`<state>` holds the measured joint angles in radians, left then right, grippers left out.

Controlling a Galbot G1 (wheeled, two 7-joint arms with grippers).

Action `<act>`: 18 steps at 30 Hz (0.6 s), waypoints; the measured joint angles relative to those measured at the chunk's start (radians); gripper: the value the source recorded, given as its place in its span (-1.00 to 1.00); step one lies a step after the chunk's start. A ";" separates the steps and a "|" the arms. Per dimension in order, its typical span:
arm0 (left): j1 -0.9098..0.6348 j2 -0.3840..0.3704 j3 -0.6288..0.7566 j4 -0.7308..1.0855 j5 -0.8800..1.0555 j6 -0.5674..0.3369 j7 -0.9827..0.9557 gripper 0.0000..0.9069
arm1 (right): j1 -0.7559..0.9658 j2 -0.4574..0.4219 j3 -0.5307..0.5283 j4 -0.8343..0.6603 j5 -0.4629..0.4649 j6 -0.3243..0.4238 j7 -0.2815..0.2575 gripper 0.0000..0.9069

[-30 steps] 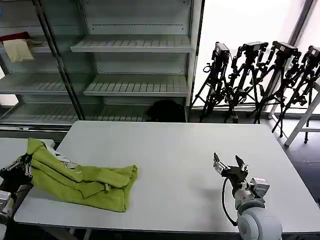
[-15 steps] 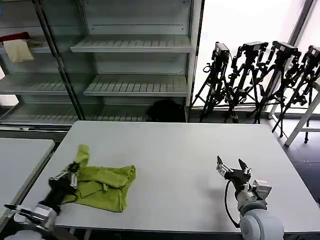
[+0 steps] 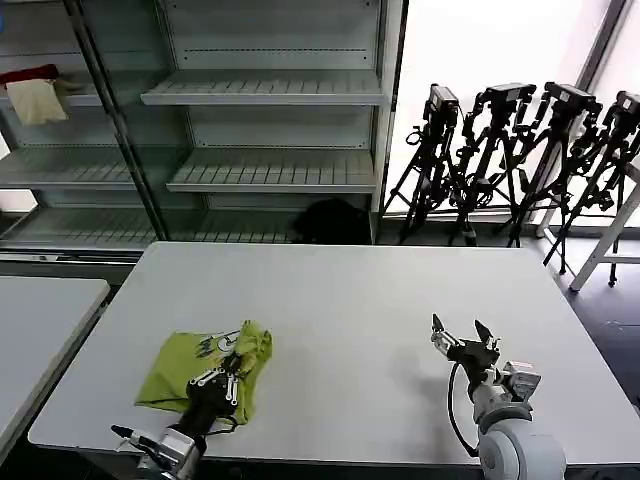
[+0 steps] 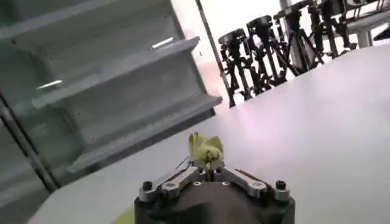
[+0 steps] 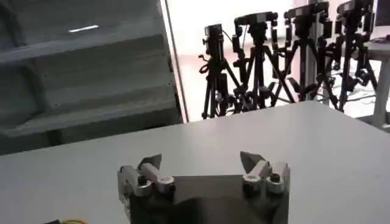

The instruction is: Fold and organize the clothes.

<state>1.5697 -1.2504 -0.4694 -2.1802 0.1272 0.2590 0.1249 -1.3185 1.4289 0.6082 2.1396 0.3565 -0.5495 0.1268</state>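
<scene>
**Left gripper pinching the T-shirt near the tabletop's front-left corner**

Pinching a fold of the lime yellow-green T-shirt [image 3: 205, 366], the left gripper [image 3: 222, 375] sits over the garment's right half, its jaws pressed together on the cloth. From the left wrist view, a small tuft of the T-shirt [image 4: 205, 148] stands up from between the closed jaws of the left gripper [image 4: 209, 165], with bare tabletop [image 4: 317, 115] stretching beyond it.

The T-shirt lies bunched into a compact, roughly square heap on the white tabletop [image 3: 340, 300], close to the tabletop's front edge and toward its left end. A pale patch with dark marks shows on the upper face of the heap, near the side facing the tabletop's far edge.

The right gripper [image 3: 463, 340] rests toward the tabletop's front-right part, well apart from the T-shirt, with its jaws spread and nothing between them. The right wrist view shows the same right gripper [image 5: 201, 164] open, bare tabletop lying between its two tips.

Beyond the tabletop's far edge stands a grey shelving unit [image 3: 265, 95]; red and cream cloths [image 3: 35, 92] lie on a shelf up past the tabletop's far-left corner. Past the far-right corner, a row of black tripods [image 3: 520, 160] stands by the bright window. A second table [image 3: 40, 310] sits just beside the tabletop's left end.
</scene>
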 measured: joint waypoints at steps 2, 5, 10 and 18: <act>-0.003 -0.010 0.021 0.007 0.004 0.011 -0.008 -0.96 | 0.003 -0.004 -0.004 -0.002 -0.006 0.003 -0.005 1.00; -0.012 -0.024 0.045 0.025 0.007 0.024 -0.020 1.00 | 0.008 -0.012 -0.012 -0.008 -0.018 0.010 -0.012 1.00; -0.027 -0.049 0.074 0.060 0.013 0.038 -0.040 1.00 | 0.013 -0.018 -0.025 -0.011 -0.042 0.014 -0.016 1.00; -0.050 -0.090 0.125 0.098 -0.001 0.062 -0.081 1.00 | 0.007 -0.018 -0.036 -0.015 -0.069 0.017 -0.016 1.00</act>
<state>1.5198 -1.3400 -0.3441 -2.0818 0.1260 0.3207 0.0439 -1.3111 1.4105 0.5722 2.1246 0.2879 -0.5324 0.1109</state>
